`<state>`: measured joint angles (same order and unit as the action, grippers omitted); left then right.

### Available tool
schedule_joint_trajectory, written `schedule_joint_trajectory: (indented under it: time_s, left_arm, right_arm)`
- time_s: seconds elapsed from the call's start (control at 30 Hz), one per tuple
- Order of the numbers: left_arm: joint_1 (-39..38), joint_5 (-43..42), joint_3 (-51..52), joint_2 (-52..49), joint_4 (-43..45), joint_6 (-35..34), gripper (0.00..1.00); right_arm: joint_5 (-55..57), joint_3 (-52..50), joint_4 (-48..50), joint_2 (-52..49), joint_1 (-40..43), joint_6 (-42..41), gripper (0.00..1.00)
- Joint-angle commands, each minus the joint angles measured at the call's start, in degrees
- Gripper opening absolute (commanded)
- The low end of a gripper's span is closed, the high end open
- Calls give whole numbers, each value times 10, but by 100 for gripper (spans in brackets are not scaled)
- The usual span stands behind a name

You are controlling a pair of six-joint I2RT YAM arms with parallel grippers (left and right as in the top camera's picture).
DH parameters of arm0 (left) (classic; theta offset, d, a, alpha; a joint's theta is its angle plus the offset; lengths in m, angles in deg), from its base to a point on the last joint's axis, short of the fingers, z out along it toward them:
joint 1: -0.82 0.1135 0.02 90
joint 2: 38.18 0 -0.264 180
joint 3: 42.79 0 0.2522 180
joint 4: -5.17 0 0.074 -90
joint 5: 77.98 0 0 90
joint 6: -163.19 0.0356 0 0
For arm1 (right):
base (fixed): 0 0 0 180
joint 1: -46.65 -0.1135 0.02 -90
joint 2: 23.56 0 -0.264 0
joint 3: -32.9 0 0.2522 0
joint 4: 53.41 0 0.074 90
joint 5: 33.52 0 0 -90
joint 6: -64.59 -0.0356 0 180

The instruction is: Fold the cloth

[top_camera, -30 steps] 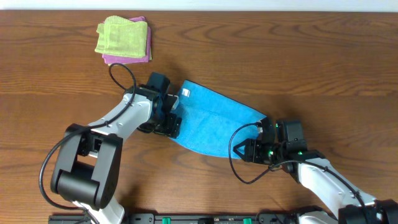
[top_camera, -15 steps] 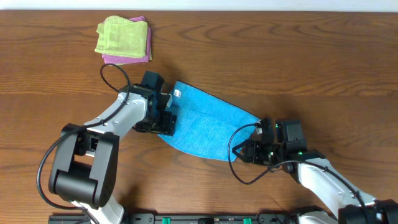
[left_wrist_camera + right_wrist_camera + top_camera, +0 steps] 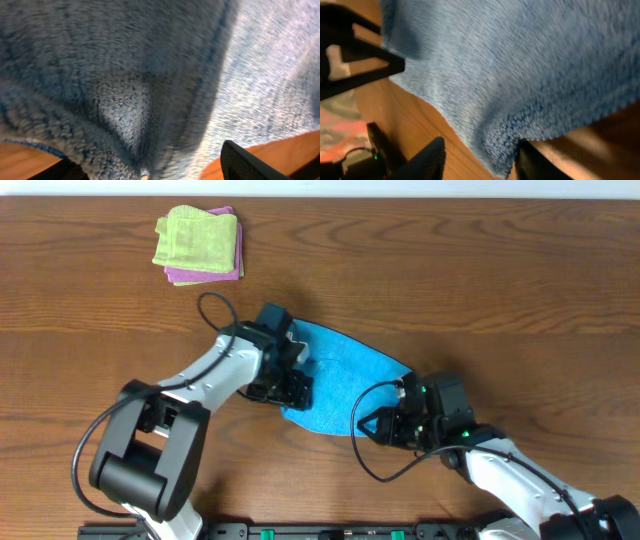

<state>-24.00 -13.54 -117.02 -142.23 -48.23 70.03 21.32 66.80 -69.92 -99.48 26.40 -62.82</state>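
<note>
Your left tool (image 3: 290, 385) is open over the bunched cloth (image 3: 350, 375); whether the right tool (image 3: 383, 425) holds it, cannot tell. Carry corners level above the desk (image 3: 500, 280), matching edges before release

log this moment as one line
task: fold cloth | left gripper: open over cloth | right gripper: hold on cloth cannot tell | cloth: bunched, fold unfinished

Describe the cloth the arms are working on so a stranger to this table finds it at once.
On the wooden table, look near the middle. The cloth lies there, between the left hand and the right hand. It is plain sky blue; the green cloth and pink cloth sit stacked apart.
</note>
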Motion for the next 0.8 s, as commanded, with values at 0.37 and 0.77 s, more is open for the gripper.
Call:
schedule_joint_trajectory:
  time_s: [0.37, 0.77]
  left_arm:
    - [-14, 65, 2, -7, -4, -22, 69]
    - [-14, 203, 2, -7, -1, -93, 6]
  right_arm:
    - [-17, 4, 38, 17, -10, -82, 1]
    - [58, 127, -173, 116, -8, -6, 2]
